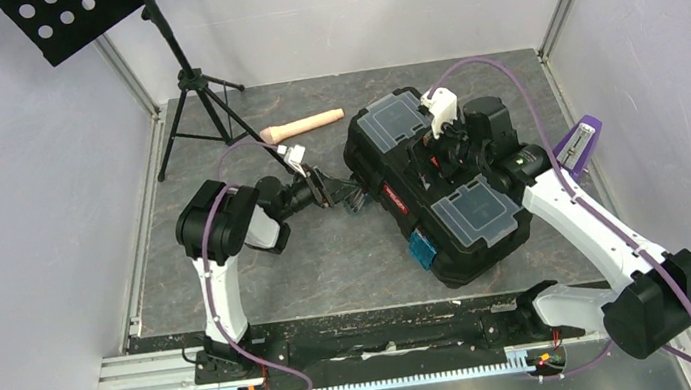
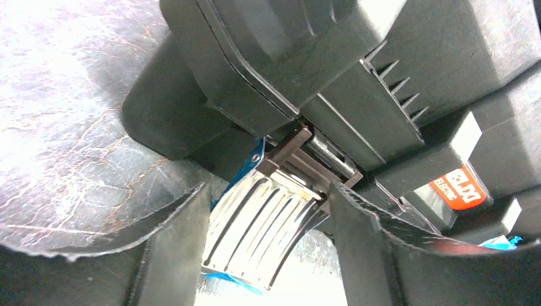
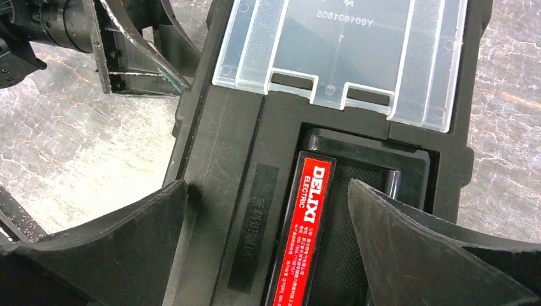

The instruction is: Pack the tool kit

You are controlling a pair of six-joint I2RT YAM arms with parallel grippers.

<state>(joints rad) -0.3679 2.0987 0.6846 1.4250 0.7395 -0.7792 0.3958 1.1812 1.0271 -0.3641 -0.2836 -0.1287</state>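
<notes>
- The large black plastic toolbox (image 1: 476, 258) sits at an angle on the grey table (image 1: 260, 267), right of the middle. Its lid is down and both clear-lidded top compartments (image 1: 394, 120) look closed.
- No orange-and-black pliers or yellow-and-black screwdrivers lie out in any view. I judge the loading finished and only the fastening left.
- My left gripper (image 1: 336, 191) is at the box's left side with its fingers spread. The left wrist view shows a ribbed latch plate with a blue edge (image 2: 261, 236) between them. I have no firm hold of it.
- That plate seems to hang away from the box wall, so I judge this latch not yet snapped home.
- My right gripper (image 1: 441, 147) hovers over the lid with its fingers wide apart. They straddle the black handle with the red label (image 3: 306, 229) and hold nothing.
- A second blue latch (image 1: 422, 248) shows on the box's near corner. I cannot tell if it is fastened.
- Hidden from me:
  - the inside of the box, so the tools being in there is a guess
  - whether my left fingers (image 2: 172, 255) touch the latch plate
  - what the clear compartments hold, if anything
- A beige cylindrical handle (image 1: 304, 125) and a purple stapler-like object (image 1: 579, 142) lie on the table, apart from the box.
</notes>
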